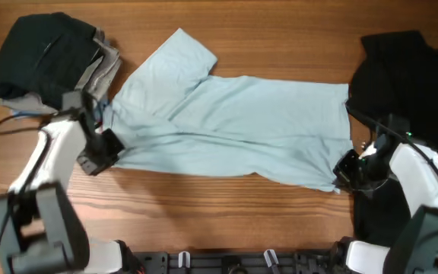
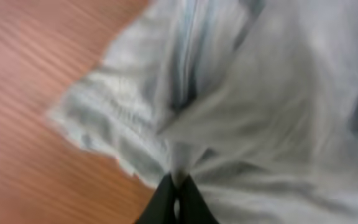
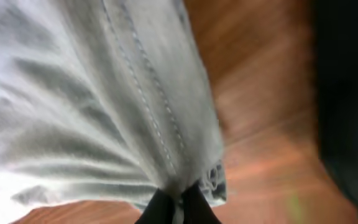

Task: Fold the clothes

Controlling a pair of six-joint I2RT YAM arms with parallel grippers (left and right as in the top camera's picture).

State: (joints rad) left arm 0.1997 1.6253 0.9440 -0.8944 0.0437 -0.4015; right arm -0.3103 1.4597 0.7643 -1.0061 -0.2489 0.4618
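Centrally on the table [image 1: 280, 38] – pale-blue T-shirt [image 1: 234, 125], spread sideways, one sleeve angled toward the far left. At its left edge, left gripper [image 1: 105, 148]: fingers pressed together, pinching a bunched fold of cloth. At the near right corner, right gripper [image 1: 346, 169] – likewise clamped on the hem (stitching plain in the wrist view). Far right: black shirt [image 1: 409, 84]. Far left: dark-and-grey pile [image 1: 44, 61].

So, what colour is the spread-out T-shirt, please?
The soft short-sleeved T-shirt is pale light blue; clearest overhead.
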